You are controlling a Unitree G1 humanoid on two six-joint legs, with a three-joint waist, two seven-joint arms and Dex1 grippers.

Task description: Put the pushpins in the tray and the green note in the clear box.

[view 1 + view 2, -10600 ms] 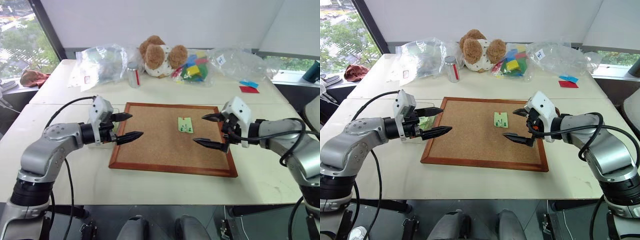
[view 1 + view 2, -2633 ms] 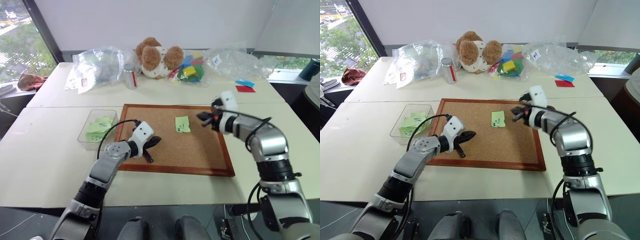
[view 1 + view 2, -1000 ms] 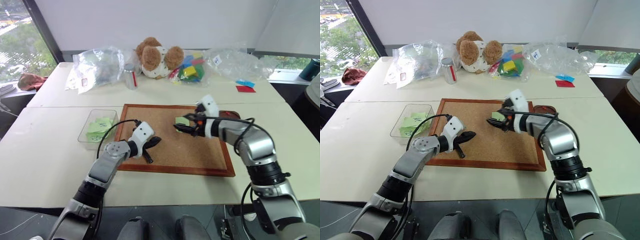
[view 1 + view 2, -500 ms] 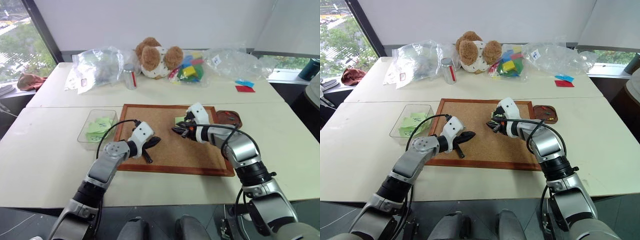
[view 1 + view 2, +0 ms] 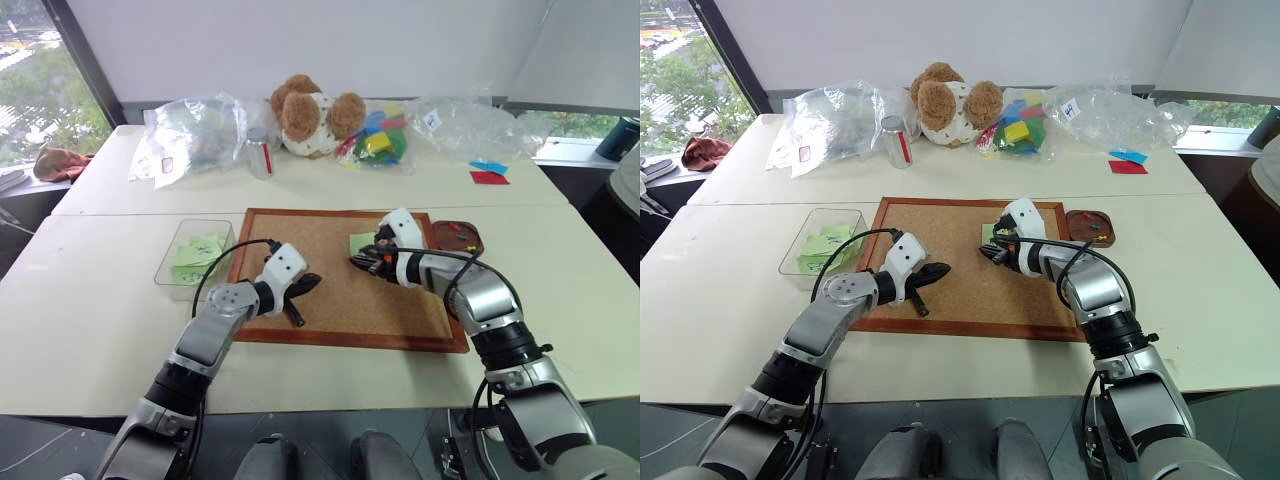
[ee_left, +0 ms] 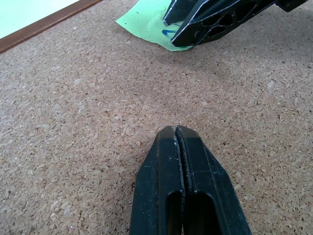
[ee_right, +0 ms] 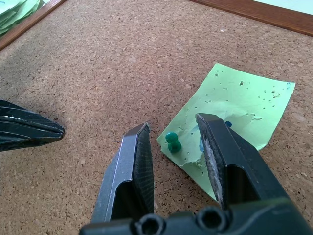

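The green note (image 7: 239,105) lies on the cork board (image 5: 330,310), held by a small green pushpin (image 7: 172,142) near its corner. My right gripper (image 7: 174,126) hangs low over that corner, open, one finger on each side of the pin without touching it. A blue speck (image 7: 228,124) peeks out beside one finger. My left gripper (image 6: 175,129) is shut and empty, resting on the cork at the board's left part (image 5: 312,282). The tray (image 5: 462,238) sits off the board's far right corner with pins in it. Left of the board, the clear box (image 5: 195,258) holds green notes.
The wood-framed cork board takes up the table's middle. At the back stand a teddy bear (image 5: 310,110), a metal can (image 5: 262,152), clear plastic bags (image 5: 190,135) and coloured blocks (image 5: 380,140). Red and blue pieces (image 5: 492,172) lie at the back right.
My right gripper has come down onto the note's corner and its jaws have narrowed around the green pushpin. The left gripper has come down to the cork and closed.
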